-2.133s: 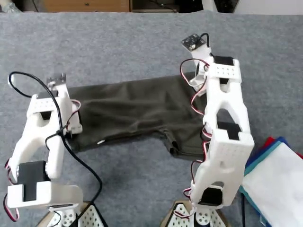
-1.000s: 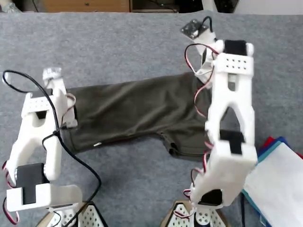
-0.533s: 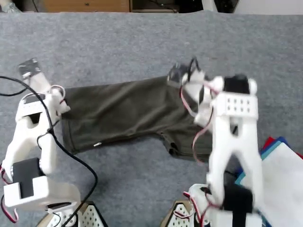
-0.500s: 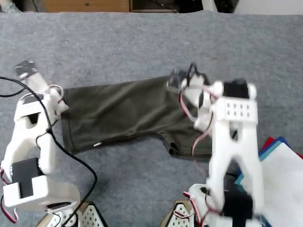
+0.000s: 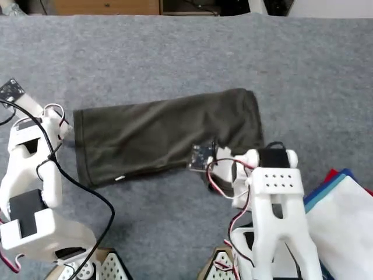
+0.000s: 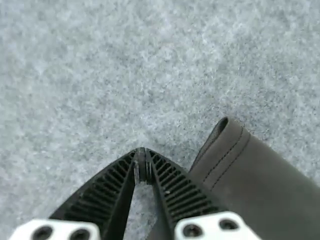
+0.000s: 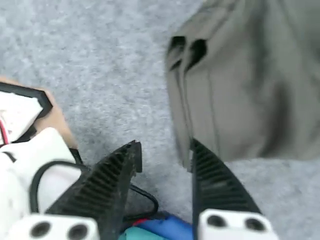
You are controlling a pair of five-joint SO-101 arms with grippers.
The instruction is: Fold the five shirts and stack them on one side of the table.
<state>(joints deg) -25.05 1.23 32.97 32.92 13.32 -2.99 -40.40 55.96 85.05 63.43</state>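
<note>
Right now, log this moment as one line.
dark shirt: flat on table | left fingers: shut, empty, beside shirt's end | right fingers: open, at shirt's near edge | folded stack: table's right side

- In the high view the right arm (image 5: 273,192) covers the near right corner of the dark shirt (image 5: 163,137), hiding the sleeve there.
- The stack of folded shirts (image 5: 344,219) is cut off by that view's right and bottom edges; how many lie in it cannot be counted.
- Both arms' bases run off the bottom edge.
- In the left wrist view the shirt runs past the picture's edge beyond one hem corner.
- In the right wrist view the stack is a blue and teal sliver at the edge.
</note>
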